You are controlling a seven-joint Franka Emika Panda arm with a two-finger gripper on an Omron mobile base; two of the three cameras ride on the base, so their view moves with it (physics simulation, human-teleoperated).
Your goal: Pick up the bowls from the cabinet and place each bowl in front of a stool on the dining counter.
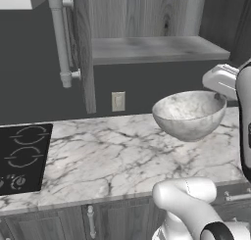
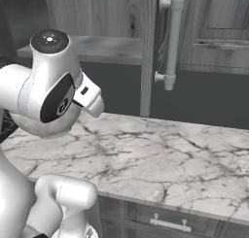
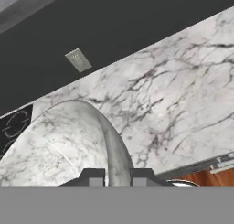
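Observation:
A white-grey marbled bowl (image 1: 188, 114) hangs in the air just above the marble worktop (image 1: 112, 156), below the open cabinet's grey shelf (image 1: 157, 48). My gripper (image 3: 116, 177) is shut on the bowl's rim, one finger inside the bowl (image 3: 59, 145) and one outside. From the right base view the bowl (image 2: 46, 129) peeks out under my white hand (image 2: 53, 81). The dining counter and the stools are out of view.
A black cooktop (image 1: 22, 158) is set in the worktop at the left. The cabinet door (image 1: 83, 48) stands open with its long metal handle (image 1: 61, 38) sticking out; the handle (image 2: 172, 38) is right of my arm. A wall outlet (image 1: 118, 101) sits behind the worktop.

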